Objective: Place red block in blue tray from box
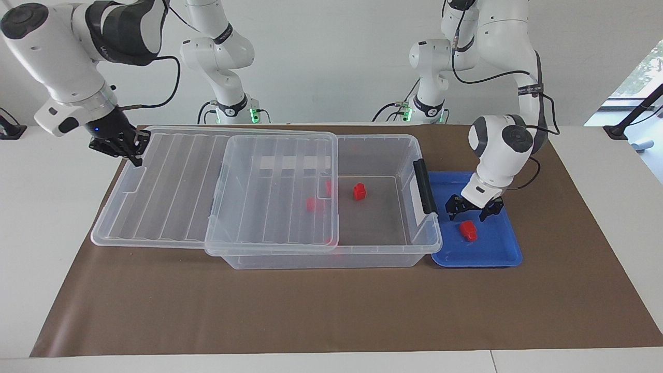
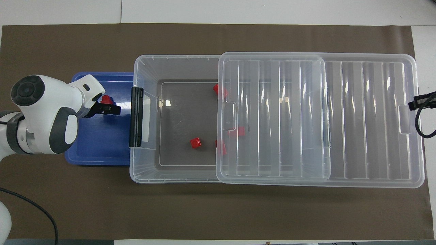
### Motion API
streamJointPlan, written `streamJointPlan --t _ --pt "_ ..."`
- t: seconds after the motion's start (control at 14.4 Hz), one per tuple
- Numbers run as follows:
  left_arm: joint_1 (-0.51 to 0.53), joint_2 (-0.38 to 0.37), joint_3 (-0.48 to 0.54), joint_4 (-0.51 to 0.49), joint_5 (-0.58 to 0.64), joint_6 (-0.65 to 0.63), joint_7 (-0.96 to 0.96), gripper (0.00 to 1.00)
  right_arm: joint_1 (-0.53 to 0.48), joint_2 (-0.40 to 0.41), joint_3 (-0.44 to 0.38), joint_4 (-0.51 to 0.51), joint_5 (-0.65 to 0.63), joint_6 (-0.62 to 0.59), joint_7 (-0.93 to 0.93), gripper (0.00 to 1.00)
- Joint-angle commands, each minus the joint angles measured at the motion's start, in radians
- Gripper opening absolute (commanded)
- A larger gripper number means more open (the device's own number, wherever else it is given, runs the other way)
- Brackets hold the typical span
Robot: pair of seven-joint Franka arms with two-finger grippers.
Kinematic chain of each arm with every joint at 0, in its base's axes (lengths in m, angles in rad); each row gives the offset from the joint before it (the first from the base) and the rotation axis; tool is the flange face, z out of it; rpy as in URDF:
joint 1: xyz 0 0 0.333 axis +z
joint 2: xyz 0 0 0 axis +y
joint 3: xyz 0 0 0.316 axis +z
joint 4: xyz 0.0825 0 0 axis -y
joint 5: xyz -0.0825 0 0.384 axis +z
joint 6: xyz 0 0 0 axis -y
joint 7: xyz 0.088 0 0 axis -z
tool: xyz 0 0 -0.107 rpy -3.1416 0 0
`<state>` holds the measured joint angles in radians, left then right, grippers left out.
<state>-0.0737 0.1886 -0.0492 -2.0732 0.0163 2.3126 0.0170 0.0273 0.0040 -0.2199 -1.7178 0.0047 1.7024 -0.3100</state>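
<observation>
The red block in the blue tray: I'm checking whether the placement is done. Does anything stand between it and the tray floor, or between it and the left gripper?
Nothing visible does. The red block lies on the floor of the blue tray, and the left gripper hangs open just above it, apart from it.
</observation>
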Motion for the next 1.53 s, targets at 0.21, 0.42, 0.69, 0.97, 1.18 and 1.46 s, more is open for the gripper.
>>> streamJointPlan --t 0.21,0.42,0.69,0.97,1.18,1.46 --pt "-0.014 -0.066 -0.012 0.26 0.004 -0.375 -0.002 1.0 -0.104 0.034 -0.007 -0.091 -0.023 0.16 -0.164 0.0" --pt "-0.014 -0.136 -0.017 0.297 0.004 -0.449 0.001 1.0 -0.115 0.036 -0.027 -0.138 -0.023 0.223 -0.205 0.0" --pt "-0.002 -0.156 -0.012 0.407 -0.022 -0.565 0.006 1.0 -0.118 0.042 -0.036 -0.143 -0.023 0.238 -0.236 0.0" --pt "0.005 -0.158 0.002 0.459 -0.027 -0.645 0.014 1.0 -0.116 0.039 -0.039 -0.161 -0.023 0.246 -0.242 0.0" --pt "0.012 -0.173 0.0 0.455 -0.032 -0.682 0.012 1.0 -0.118 0.039 -0.055 -0.164 -0.023 0.247 -0.287 0.0" --pt "0.012 -0.202 -0.001 0.417 -0.035 -0.679 0.014 1.0 -0.113 0.045 -0.062 -0.184 -0.022 0.273 -0.281 0.0"
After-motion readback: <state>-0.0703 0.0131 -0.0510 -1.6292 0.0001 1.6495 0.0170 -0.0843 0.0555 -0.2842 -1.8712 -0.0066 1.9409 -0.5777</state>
